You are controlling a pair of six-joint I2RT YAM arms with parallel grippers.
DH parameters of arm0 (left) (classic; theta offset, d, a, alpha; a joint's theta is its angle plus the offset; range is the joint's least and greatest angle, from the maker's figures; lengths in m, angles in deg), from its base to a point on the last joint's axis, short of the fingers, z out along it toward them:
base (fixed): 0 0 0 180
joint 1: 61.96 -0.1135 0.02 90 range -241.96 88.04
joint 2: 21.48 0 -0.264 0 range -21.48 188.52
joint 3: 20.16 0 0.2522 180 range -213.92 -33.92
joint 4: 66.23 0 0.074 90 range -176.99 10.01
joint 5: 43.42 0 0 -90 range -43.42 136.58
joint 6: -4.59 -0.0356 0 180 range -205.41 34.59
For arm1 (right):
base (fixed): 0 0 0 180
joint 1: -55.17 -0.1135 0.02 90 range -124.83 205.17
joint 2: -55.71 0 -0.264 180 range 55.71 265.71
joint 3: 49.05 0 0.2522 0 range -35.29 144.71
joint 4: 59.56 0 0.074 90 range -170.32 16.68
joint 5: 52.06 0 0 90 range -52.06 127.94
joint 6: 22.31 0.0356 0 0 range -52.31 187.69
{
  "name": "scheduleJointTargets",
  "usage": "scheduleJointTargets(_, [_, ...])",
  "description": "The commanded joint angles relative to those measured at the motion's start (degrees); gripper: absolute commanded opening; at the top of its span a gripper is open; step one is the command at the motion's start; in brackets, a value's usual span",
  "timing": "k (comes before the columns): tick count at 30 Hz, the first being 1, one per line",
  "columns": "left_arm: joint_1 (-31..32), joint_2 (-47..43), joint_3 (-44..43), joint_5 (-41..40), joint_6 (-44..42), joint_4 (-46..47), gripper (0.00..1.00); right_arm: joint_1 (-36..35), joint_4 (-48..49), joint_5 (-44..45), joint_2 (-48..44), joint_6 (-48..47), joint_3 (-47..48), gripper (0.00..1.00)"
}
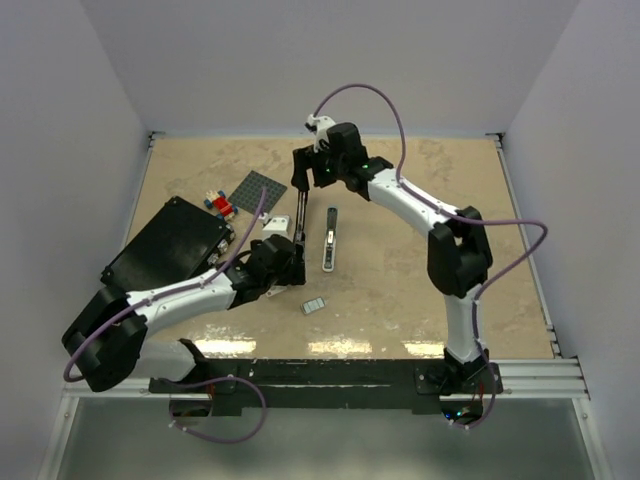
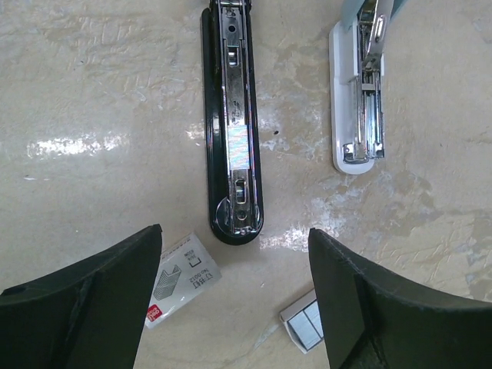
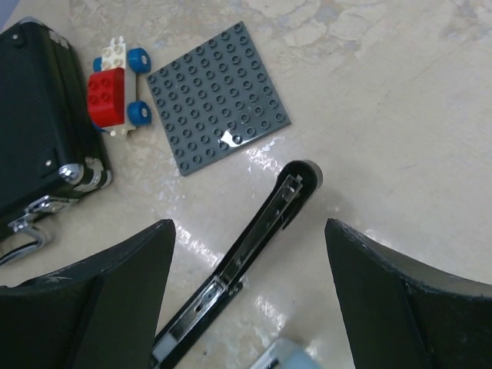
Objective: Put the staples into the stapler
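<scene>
Staples (image 2: 304, 327) on the table (image 2: 92, 92) just beside wide-open, empty left jaws; right jaws likewise agape.

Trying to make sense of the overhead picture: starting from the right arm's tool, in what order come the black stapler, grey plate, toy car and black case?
1. The black stapler, right beside the right tool, on its near side.
2. The grey plate, to its left.
3. The toy car, left of the plate.
4. The black case, farthest left.
</scene>
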Motion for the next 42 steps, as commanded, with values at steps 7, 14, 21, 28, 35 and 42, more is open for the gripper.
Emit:
scheduleJointTargets(7, [1.0,5.5,0.1,-2.7,1.7,5.7,0.77,1.0,2.1,2.3,15.3,5.8,13.1,0.83])
scheduleJointTargets(14, [1.2,9.1,-0.4,-1.8,1.7,5.4,0.59,1.2,4.5,-1.2,18.5,7.2,12.6,0.79])
scheduleJointTargets(21, [1.2,11.1,-2.6,-2.1,0.8,4.2,0.35,1.2,7.5,-6.5,17.9,7.3,10.4,0.55])
scheduleJointTargets(28, [1.2,13.1,-5.7,-3.9,-0.3,2.5,0.12,1.3,7.1,-8.0,14.4,4.4,8.1,0.38])
scheduleJointTargets(35, [1.2,13.9,-6.3,-3.4,-2.2,3.6,0.08,1.4,7.3,-7.3,12.1,3.2,5.8,0.38])
scheduleJointTargets(42, [1.2,11.8,-3.2,-1.1,-3.2,4.4,0.06,3.3,8.5,-5.6,14.6,7.6,7.5,0.7])
